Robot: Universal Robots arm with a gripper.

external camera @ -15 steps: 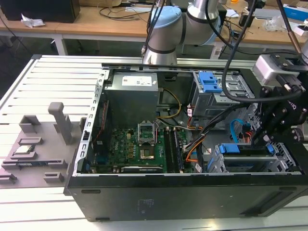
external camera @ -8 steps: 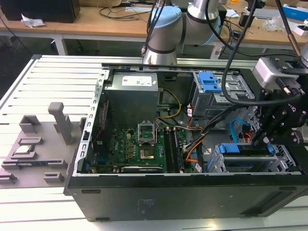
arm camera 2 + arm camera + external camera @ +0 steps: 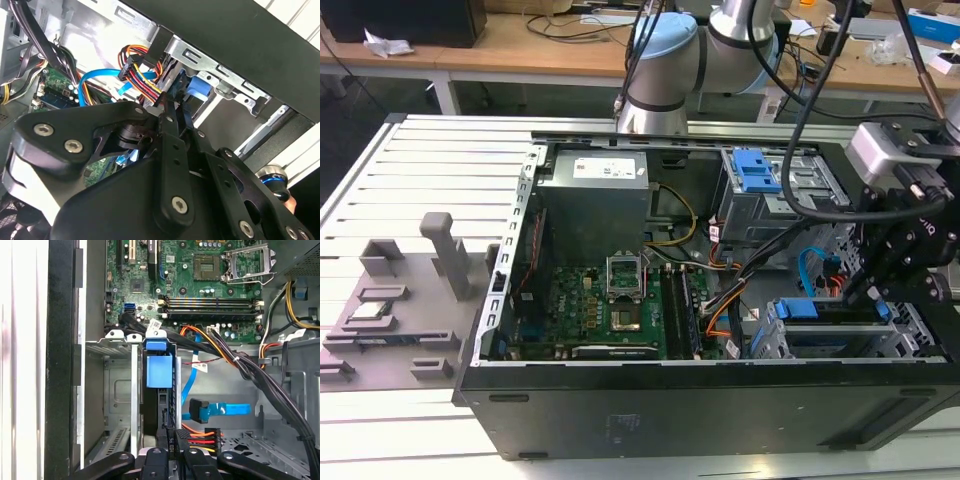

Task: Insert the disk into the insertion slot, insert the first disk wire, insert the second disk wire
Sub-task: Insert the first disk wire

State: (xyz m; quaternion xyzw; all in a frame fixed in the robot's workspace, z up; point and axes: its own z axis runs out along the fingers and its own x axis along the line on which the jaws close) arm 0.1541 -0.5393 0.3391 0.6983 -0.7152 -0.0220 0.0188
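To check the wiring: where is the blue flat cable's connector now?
In the first wrist view, the blue cable's connector lies unplugged beside the disk's blue carrier, close to the red-orange-black power wires.

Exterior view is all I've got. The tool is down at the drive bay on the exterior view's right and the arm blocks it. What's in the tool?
Observer: In the first wrist view the tool is shut on a black power connector with red, orange, yellow and black wires, just behind the disk seated in the insertion slot.
Operator: And the other wire?
Observer: The blue data cable lies loose on the bay floor beside the disk. Its plug is apart from the disk and not connected to it.
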